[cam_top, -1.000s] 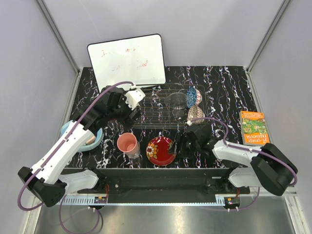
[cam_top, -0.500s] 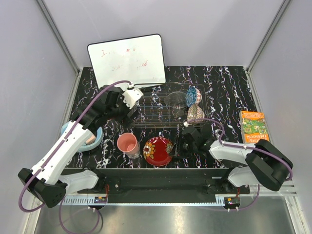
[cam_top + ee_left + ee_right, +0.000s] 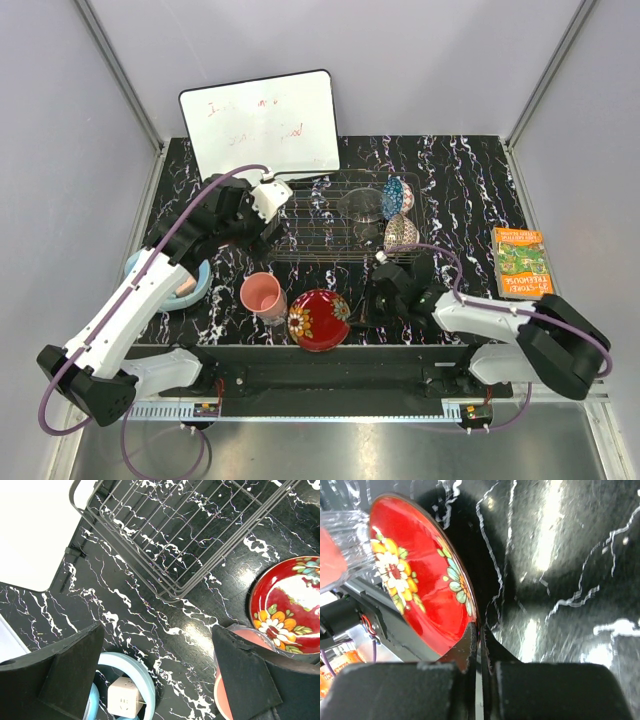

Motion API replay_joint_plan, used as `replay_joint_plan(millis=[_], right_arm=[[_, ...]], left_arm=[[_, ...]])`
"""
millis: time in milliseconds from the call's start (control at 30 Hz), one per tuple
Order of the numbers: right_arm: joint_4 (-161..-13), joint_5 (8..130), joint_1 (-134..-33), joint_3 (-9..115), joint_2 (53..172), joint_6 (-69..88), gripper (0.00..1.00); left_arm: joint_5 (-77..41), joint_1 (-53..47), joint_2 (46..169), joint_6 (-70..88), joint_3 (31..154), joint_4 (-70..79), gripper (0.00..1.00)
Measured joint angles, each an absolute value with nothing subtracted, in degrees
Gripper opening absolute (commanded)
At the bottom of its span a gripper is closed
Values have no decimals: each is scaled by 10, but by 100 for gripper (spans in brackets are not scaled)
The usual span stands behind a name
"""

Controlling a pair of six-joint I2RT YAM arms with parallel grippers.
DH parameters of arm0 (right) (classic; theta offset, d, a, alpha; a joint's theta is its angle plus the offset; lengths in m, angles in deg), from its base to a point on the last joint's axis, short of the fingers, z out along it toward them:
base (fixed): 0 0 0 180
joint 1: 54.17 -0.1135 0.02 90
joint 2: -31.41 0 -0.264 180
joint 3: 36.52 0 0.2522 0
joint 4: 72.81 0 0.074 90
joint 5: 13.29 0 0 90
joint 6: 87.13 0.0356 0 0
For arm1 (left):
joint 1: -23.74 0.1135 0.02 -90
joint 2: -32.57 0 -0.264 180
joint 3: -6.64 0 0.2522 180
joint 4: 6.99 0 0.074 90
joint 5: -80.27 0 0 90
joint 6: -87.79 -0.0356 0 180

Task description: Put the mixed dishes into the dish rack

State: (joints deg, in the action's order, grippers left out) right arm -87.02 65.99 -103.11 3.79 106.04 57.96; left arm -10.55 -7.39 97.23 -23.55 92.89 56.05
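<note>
Place: a robot lab test cell, not a home kitchen.
Walls: plain pale panels (image 3: 400,60) close me in on three sides, held by bare aluminium posts (image 3: 118,75) running up from the far corners.
Table: a black marble-print table (image 3: 470,180), with my left arm (image 3: 135,305) and right arm (image 3: 490,318) bolted at its near edge.
Rig: a slotted metal rail (image 3: 340,409) runs along that near edge; purple cables (image 3: 240,170) loop off my arms.
Props: a scribbled whiteboard (image 3: 262,125) stands propped at the far left corner, a dish rack (image 3: 320,230) sits mid-table, and a picture book (image 3: 522,262) lies by the right edge.
</note>
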Motion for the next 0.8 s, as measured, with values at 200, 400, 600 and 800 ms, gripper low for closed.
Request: replay_joint_plan(millis=[200, 400, 600, 800], right_arm=[[-945, 690, -1038, 38, 950, 559, 0], [-1002, 723, -1038, 43, 877, 526, 0], [-1035, 750, -1038, 58, 868, 494, 0], [-1063, 790, -1038, 92, 843, 455, 0]], left_arm=[[-106, -74, 974, -236, 932, 562, 94], [-106, -71, 986, -236, 957, 561, 95], [-106, -67, 988, -234, 963, 560, 95], [-106, -63, 988, -230, 963, 560, 95]])
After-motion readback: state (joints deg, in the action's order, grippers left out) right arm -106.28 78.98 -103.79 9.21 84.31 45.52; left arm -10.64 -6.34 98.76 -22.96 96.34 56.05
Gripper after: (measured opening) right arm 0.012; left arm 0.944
